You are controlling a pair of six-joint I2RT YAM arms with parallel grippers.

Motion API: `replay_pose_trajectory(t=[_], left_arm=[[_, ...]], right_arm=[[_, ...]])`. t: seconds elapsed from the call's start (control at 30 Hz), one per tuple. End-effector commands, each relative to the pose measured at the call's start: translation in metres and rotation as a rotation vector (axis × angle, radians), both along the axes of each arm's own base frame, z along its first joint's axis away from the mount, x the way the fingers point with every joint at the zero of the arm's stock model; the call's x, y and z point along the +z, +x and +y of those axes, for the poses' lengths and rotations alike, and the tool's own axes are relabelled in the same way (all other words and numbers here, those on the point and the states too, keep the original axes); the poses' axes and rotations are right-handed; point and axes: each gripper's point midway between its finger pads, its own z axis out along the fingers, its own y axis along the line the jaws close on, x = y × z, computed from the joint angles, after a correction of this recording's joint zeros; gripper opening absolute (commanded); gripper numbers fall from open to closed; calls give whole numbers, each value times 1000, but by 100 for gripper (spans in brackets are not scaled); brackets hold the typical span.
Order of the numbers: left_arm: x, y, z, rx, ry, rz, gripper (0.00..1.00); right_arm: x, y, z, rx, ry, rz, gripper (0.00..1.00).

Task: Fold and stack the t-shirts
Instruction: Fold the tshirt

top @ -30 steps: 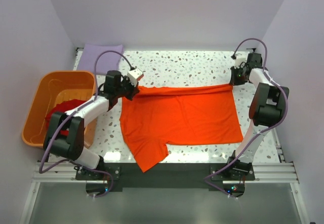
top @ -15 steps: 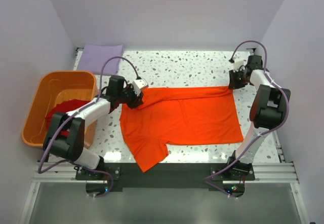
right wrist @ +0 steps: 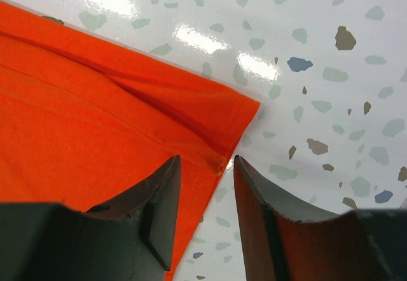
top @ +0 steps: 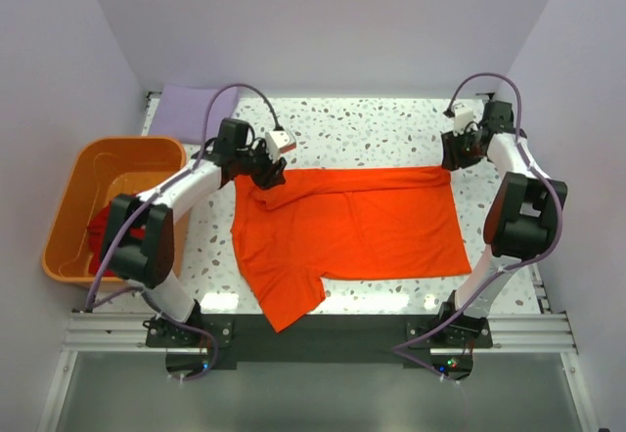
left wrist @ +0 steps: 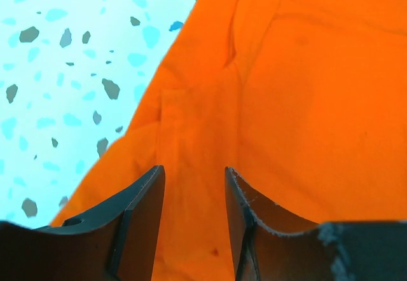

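Bright orange cloth t-shirt (top: 362,227) lies spread on the speckled white counter (top: 372,124). The left gripper (left wrist: 191,174) has shifted right onto its far left corner, and the right gripper (right wrist: 206,160) sits at the far right corner. Both jaws are narrowly parted above the cloth, likely ready for the first fold.

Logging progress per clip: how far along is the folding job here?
Done: the lavender t-shirt lies folded at the far-left corner of the table. In hand: the orange t-shirt lies spread out, left gripper and right gripper open at its far corners. Left: folding and stacking it, then the red t-shirt waiting in the tub.
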Motion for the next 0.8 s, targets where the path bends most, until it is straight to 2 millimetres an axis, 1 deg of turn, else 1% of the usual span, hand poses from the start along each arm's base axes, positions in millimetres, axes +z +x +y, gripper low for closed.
replay_pose_trajectory(t=[0.0,0.03,0.07,0.1,0.13,0.2,0.23,0.3,0.33,0.4,0.43,0.47,0.53,0.6,0.7,0.73,0.77], left_arm=[[3,32,-13,52,-44,55,48],[-12,34,-15,65,-39,109,48],[-16,38,-16,67,-36,123,48],[-11,46,-20,64,-42,115,49],[-26,45,-19,66,-26,164,49],[-29,50,-21,63,-19,174,49],[-37,49,-20,66,-12,194,49],[-44,51,-19,72,-1,205,49],[-51,51,-19,75,6,219,49],[-56,50,-18,77,15,240,49],[-62,49,-18,72,21,255,49],[-63,49,-18,69,23,259,49],[-66,46,-20,53,18,271,48],[-64,42,-23,32,6,272,46],[-61,38,-26,5,-4,275,37],[-60,37,-26,-3,-7,273,28],[-57,35,-28,-19,-19,275,23]], right_arm=[[13,12,5,35,23,-35,42],[16,15,6,38,28,-33,42],[15,16,8,43,39,-31,42],[14,17,9,48,41,-31,42],[13,20,9,52,43,-30,42],[12,23,14,74,42,-27,43],[9,24,15,83,45,-10,43],[5,25,18,98,43,6,48],[0,26,18,100,44,26,48],[-6,25,18,108,44,47,49],[-5,25,18,110,44,53,49],[-9,24,19,117,44,63,49],[-10,24,17,120,39,66,48],[-11,23,17,124,38,71,48],[-11,23,17,131,36,74,47],[-10,24,17,132,34,72,47],[-9,24,17,135,33,72,47]])
